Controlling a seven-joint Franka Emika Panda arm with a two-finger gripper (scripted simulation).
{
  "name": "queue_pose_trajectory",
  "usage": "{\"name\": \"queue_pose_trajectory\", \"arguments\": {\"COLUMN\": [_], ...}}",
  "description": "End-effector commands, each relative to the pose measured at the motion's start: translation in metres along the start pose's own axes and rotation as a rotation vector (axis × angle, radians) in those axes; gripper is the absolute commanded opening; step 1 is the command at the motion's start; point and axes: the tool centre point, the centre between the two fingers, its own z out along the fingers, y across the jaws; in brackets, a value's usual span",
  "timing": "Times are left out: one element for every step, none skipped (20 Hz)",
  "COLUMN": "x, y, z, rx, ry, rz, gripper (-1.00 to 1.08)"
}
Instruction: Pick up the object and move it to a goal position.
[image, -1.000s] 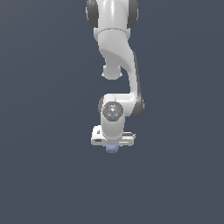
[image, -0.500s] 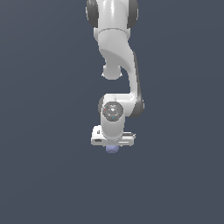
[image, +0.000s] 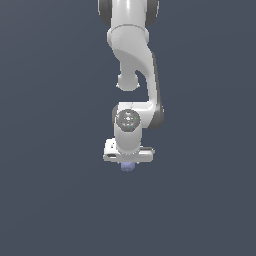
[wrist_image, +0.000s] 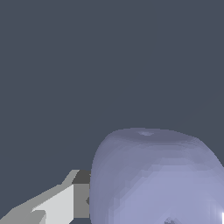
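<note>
Fingers: one finger (wrist_image: 61, 203) shows in the wrist view, pale grey with a dark pad, its inner face right against the side of the object; the opposite finger is out of that picture, so a full two-sided grip cannot be confirmed, and I cannot tell for certain whether the jaws are clamped.
Gripper: the gripper (image: 128, 163) points straight down in the exterior view, its white crossbar level and seen broadside, the fingertips themselves hidden under the bar.
Object: the object (image: 128, 166) is a small pale periwinkle-blue lump peeking out just below the middle of the crossbar, much narrower than the bar.
Object close up: in the wrist view the object (wrist_image: 157, 179) fills a large part of the picture, rounded with soft faceted edges, a shallow dimple on its near crown and a bright glint on one edge.
Arm: the white arm (image: 131, 65) comes down from the upper edge of the exterior view, bends through a dark-jointed elbow on the exterior view's right, and ends in a wrist with a round grey cap facing the camera.
Surroundings: a plain dark slate-blue background (image: 50, 150) lies behind everything, with no visible edge or shadow line showing whether the object rests on it or hangs above it.
</note>
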Motion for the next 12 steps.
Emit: {"name": "queue_pose_trajectory", "arguments": {"x": [-0.007,-0.01,-0.014,-0.018,-0.022,-0.026,-0.031,-0.036,-0.042,-0.047,-0.053,-0.059], "y": [0.001,0.002,0.003,0.003,0.004,0.005,0.006,0.007,0.008,0.009,0.01,0.011], "z": [-0.008,-0.012,-0.016,-0.02,-0.025,-0.03,-0.035,-0.041,-0.047,-0.053,-0.059,-0.066], "rx": [0.0,0.0,0.0,0.0,0.0,0.0,0.0,0.0,0.0,0.0,0.0,0.0], "ry": [0.001,0.001,0.001,0.001,0.001,0.001,0.001,0.001,0.001,0.001,0.001,0.001], "rz": [0.0,0.0,0.0,0.0,0.0,0.0,0.0,0.0,0.0,0.0,0.0,0.0], "gripper": [-1.0,-1.0,-1.0,-1.0,-1.0,-1.0,-1.0,-1.0,-1.0,-1.0,-1.0,-1.0]}}
